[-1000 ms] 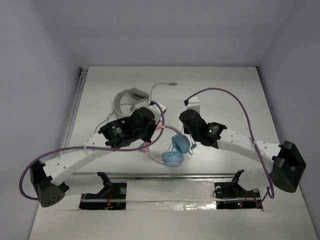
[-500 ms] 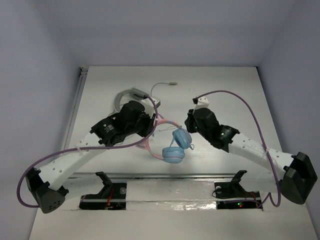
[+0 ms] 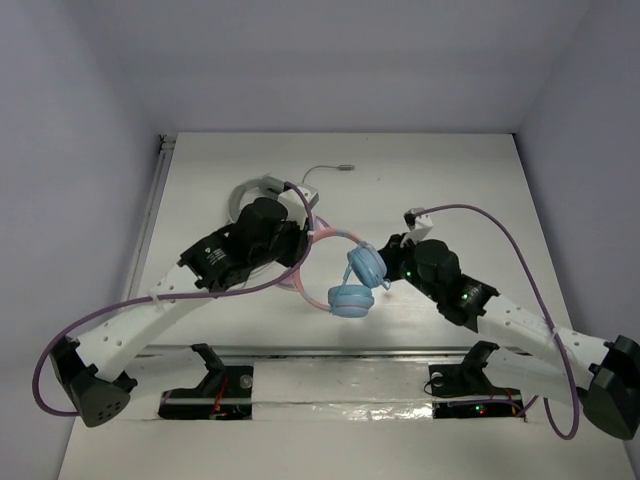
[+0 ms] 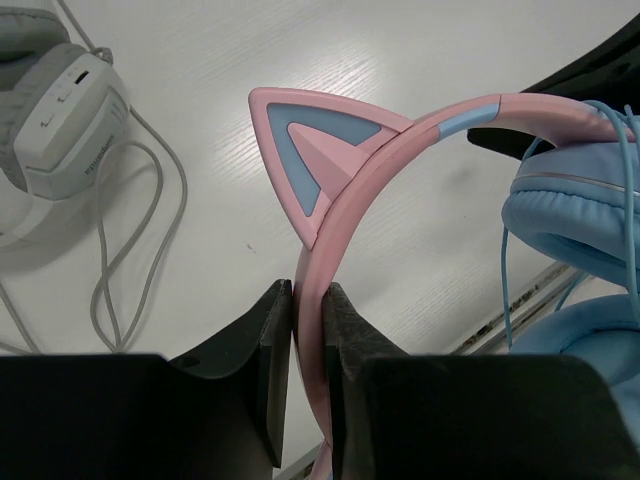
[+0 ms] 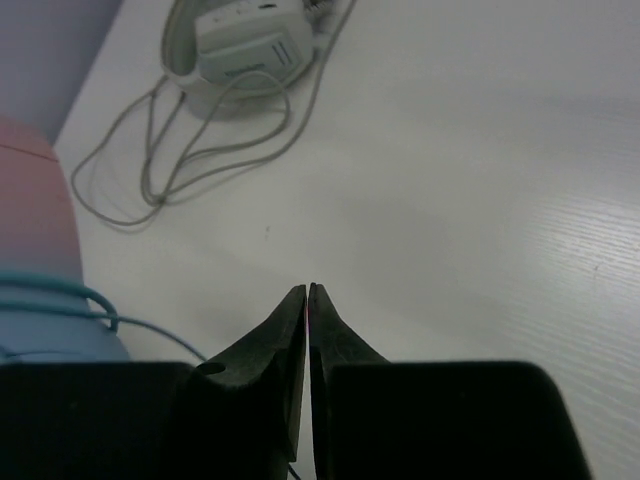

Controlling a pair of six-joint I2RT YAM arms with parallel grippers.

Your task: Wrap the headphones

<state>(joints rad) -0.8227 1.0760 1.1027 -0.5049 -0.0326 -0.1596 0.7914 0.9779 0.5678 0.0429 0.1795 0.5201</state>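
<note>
The headphones (image 3: pixel 365 266) are held near the middle of the tabletop (image 3: pixel 450 180), between the two arms. The pink headband (image 4: pixel 400 150) is pinched edgewise by the left gripper (image 4: pixel 307 305), just below one cat ear (image 4: pixel 320 150), and the ear cups (image 3: pixel 350 300) hang on the right arm's side. The right gripper (image 5: pixel 308 300) is seen with its jaws pressed together just beside a cup. The blue cable (image 5: pixel 100 318) passes behind one finger, and whether it is caught between them cannot be told.

If nothing is caught, a wrapping turn would be made with no cable in tow. If it is caught and drawn too hard, the headband could be twisted out of its narrow pinch, or the cable strained at the cup. The loose grey cable (image 4: pixel 150 230) nearby could also be snagged.

Counted: one pink-and-blue headphones with two ear cups, two cat ears in view, one larger white-grey headphones (image 4: pixel 60 100), two grippers.
</note>
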